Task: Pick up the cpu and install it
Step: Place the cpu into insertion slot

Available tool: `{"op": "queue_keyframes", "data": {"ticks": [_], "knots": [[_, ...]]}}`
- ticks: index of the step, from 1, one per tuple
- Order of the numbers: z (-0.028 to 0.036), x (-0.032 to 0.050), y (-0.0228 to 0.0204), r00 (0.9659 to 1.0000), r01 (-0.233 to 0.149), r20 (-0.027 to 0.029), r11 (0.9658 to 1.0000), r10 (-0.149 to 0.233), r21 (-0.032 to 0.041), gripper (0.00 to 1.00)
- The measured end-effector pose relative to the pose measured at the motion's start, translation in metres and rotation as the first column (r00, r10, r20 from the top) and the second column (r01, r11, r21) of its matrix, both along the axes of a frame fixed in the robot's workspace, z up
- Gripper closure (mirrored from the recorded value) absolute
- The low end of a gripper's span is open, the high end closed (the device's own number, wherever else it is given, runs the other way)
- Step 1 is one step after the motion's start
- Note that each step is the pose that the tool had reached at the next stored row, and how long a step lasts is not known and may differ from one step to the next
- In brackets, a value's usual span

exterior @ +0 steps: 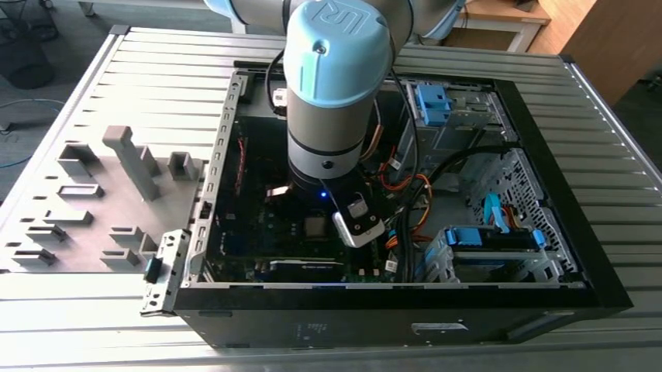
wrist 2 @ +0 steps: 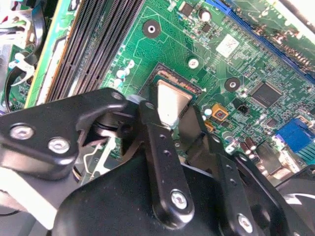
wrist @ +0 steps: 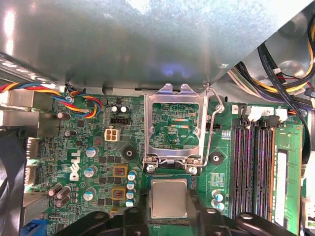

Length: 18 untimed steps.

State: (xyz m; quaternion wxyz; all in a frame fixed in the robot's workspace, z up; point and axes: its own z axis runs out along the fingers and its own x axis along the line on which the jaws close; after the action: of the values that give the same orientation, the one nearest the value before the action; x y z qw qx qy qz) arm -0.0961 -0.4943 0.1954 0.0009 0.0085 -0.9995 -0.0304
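Note:
The cpu, a small square chip with a silvery top, lies flat over the motherboard's socket. My gripper stands straight over it inside the open computer case. One black finger presses against one side of the cpu and the other finger flanks the opposite side. I cannot tell whether the chip rests in the socket or hovers just above it. The socket's metal retention frame is flipped up and its wire lever is raised.
Black memory slots run beside the socket, and coloured wires cross the green board. The case's metal wall rises close behind the frame. Orange cables and blue drive bays fill the case's right. A grey tray lies outside.

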Motion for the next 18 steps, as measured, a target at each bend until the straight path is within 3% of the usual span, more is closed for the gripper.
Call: {"op": "queue_keyframes", "data": {"ticks": [2,6,18], "knots": [[-0.0001,0.0,0.0002,1.0,0.0,0.0001,1.0,0.0,0.0001,0.54],[-0.0011,0.0,0.0035,1.0,0.0,0.0,1.0,0.0,0.0,0.54],[-0.004,-0.0006,0.0025,1.0,0.0,-0.0001,1.0,0.0,-0.0021,0.54]]}}
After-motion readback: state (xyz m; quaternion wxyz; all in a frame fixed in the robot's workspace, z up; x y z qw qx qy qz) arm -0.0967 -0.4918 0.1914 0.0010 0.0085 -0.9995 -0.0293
